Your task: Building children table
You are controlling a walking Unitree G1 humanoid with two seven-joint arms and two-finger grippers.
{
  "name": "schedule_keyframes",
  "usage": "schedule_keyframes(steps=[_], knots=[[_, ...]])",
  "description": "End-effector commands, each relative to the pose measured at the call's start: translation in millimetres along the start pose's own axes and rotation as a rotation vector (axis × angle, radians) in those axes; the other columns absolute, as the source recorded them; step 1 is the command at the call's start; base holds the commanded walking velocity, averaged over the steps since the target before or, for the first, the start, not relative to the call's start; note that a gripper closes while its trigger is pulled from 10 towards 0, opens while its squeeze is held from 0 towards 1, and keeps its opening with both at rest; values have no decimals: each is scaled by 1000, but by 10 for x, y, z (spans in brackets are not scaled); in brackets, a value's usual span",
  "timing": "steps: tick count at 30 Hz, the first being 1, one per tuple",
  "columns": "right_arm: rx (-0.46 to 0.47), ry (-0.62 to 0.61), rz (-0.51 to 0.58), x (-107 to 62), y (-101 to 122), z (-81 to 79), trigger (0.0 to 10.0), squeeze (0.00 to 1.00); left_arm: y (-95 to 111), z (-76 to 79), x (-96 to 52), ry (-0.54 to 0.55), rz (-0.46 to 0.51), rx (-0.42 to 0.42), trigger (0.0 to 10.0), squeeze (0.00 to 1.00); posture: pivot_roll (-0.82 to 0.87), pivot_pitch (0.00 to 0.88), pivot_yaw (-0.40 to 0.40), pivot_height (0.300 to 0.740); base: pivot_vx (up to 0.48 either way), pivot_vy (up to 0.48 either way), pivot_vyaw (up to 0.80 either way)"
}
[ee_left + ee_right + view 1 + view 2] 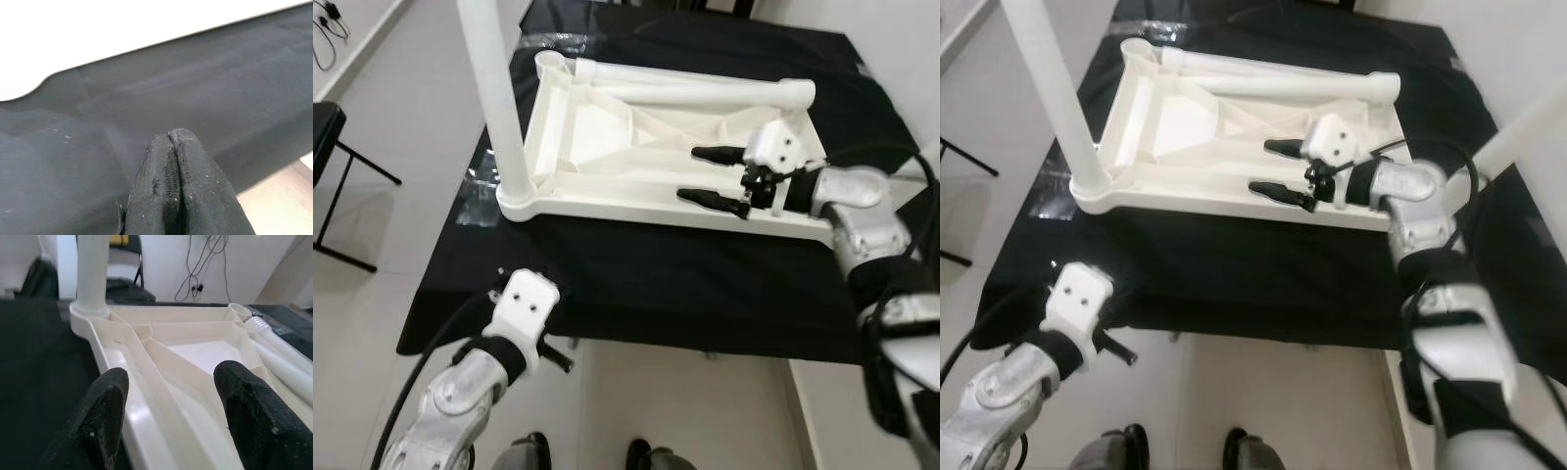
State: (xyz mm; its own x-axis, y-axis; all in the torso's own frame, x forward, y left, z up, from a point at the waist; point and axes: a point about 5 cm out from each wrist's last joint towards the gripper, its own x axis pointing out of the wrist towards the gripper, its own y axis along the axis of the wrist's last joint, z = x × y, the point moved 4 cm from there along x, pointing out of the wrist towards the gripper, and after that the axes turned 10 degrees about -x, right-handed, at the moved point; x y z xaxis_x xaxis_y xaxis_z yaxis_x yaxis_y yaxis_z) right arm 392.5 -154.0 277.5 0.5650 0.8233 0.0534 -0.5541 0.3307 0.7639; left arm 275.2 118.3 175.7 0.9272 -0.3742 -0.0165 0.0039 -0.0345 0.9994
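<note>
The white tabletop (607, 147) lies upside down on the black worktop (636, 274), one leg (494, 88) already standing in its near-left socket, a loose leg (705, 93) lying inside along the far edge. Your right hand (717, 176) hovers over the near-right ribs w/ fingers apart. Left hand (173, 186) is pressed together at the worktop's front edge. Plastic looks stiff, light, prob. slick; grip the loose leg mid-shaft.

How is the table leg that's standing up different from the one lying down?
The standing leg is upright, fitted into a corner socket of the upside-down tabletop; the loose leg lies flat inside the tabletop along its far edge. The standing leg rises out of frame; the loose leg shows end to end. Both are white round tubes.
</note>
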Motion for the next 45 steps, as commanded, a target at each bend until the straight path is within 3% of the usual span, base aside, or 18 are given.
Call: schedule_keyframes(steps=[1,6,8,9,11,15,21,27,35,39,42,45], knots=[[78,-93,43,-41,-4,-10,10000,0,-69,-5,7,8,-21,-14,10000,0,72,258,-114,740,0,476,0],[138,-163,67,-47,-17,-39,10000,0,-62,-6,23,10,-15,-15,10000,0,58,255,-114,740,0,476,0],[244,-292,106,-51,-16,-77,10000,0,-58,-9,48,12,-8,-6,10000,0,43,246,-108,740,0,476,0],[244,-292,106,-51,-16,-77,10000,0,-58,-9,48,12,-8,-6,10000,0,43,246,-108,740,0,476,0],[332,-435,84,-87,-110,-176,10000,0,-49,-14,74,11,1,-1,10000,0,38,238,-105,740,0,480,0],[378,-510,28,-120,-199,-320,10000,0,-42,-31,94,14,8,1,10000,0,34,231,-104,740,0,480,0],[388,-533,1,-139,-235,-369,10000,0,-42,-43,99,16,10,4,10000,0,34,227,-105,740,0,480,0],[422,-655,-130,-335,-434,-561,10000,0,-110,-88,106,18,-3,-4,10000,0,44,204,-90,740,0,480,0],[473,-682,-180,-407,-501,-745,10000,0,-229,-90,92,15,-30,-3,10000,0,48,193,-85,740,0,480,0],[512,-647,-204,-362,-532,-983,10000,0,-324,-120,71,37,-46,-10,10000,0,44,188,-83,740,0,480,0],[541,-617,-224,-255,-565,-1186,10000,0,-472,-177,44,106,-58,-87,10000,0,32,188,-81,740,0,160,0],[541,-608,-258,-180,-615,-1291,10000,0,-608,-156,7,132,-82,-154,10000,0,37,191,-82,740,0,0,0]])
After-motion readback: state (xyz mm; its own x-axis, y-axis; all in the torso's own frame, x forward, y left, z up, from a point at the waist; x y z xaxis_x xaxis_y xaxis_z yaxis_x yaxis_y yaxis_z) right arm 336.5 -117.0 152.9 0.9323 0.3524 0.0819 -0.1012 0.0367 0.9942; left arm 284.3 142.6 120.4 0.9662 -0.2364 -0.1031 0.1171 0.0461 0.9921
